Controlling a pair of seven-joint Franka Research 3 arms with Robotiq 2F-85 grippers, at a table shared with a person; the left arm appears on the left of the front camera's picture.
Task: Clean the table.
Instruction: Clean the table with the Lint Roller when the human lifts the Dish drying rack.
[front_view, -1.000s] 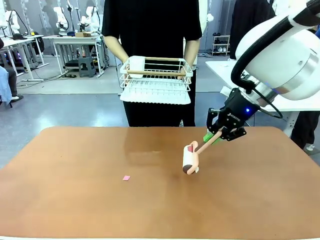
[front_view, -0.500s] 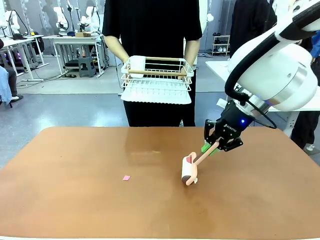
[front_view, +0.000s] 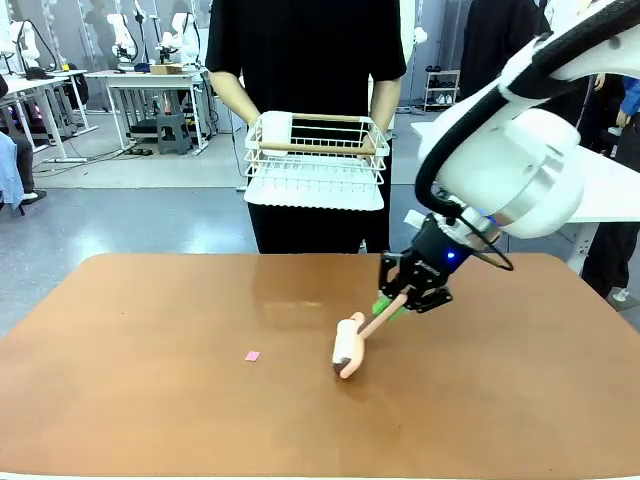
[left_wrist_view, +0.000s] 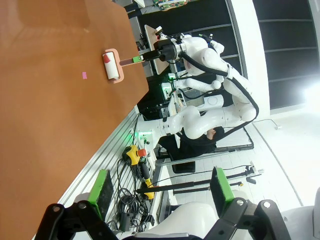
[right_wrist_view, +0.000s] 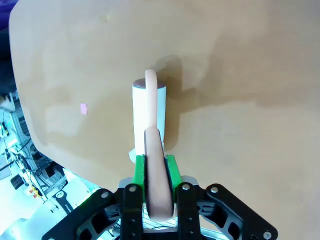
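Table (front_view: 150, 400): reddish-brown top, near edge on the robot's side. A person (front_view: 300, 50) stands past the far edge, holding a white wire rack (front_view: 315, 165) up off the table

Right gripper (front_view: 396, 302): clenched on the pink handle of a roller (front_view: 348, 352). Wrist view shows green pads (right_wrist_view: 171, 167) pressed to both sides of the handle. Roller head is down on the table, slightly right of centre and about midway between far and near edges. Handle slopes up to the gripper

Pink scrap (front_view: 253, 355): lies flat on the table, left of the roller and apart from it

Left gripper (left_wrist_view: 162, 185): released, jaws wide with nothing between them, held off the table past its near edge
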